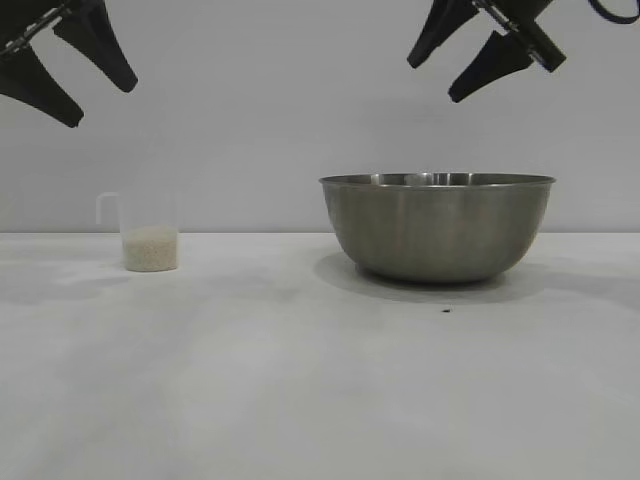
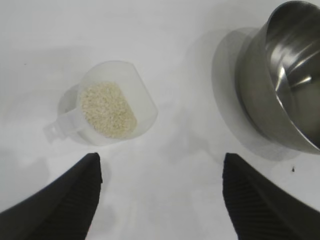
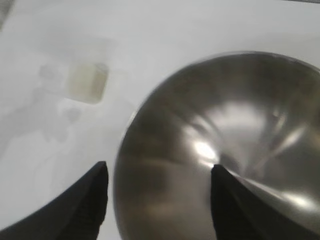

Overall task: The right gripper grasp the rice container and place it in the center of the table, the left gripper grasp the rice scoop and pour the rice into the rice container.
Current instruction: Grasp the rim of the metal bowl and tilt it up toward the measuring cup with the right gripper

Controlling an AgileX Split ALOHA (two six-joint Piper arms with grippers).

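Observation:
The rice container [image 1: 437, 226] is a large steel bowl standing on the white table [image 1: 300, 390], right of the middle. High above its rim hangs my right gripper [image 1: 436, 80], open and empty; in its wrist view the gripper [image 3: 160, 170] looks down over the container's wall [image 3: 165, 190]. The rice scoop [image 1: 150, 235] is a small frosted cup with a loop handle, upright at the left, with white rice [image 2: 107, 109] in its bottom. My left gripper [image 1: 103, 103] hovers open far above the scoop, its fingertips [image 2: 92, 167] short of the cup [image 2: 107, 102].
A tiny dark speck [image 1: 446, 310] lies on the table in front of the container. A plain grey wall [image 1: 250, 120] stands behind the table. Bare table surface stretches between the scoop and the container [image 2: 280, 85] and across the whole front.

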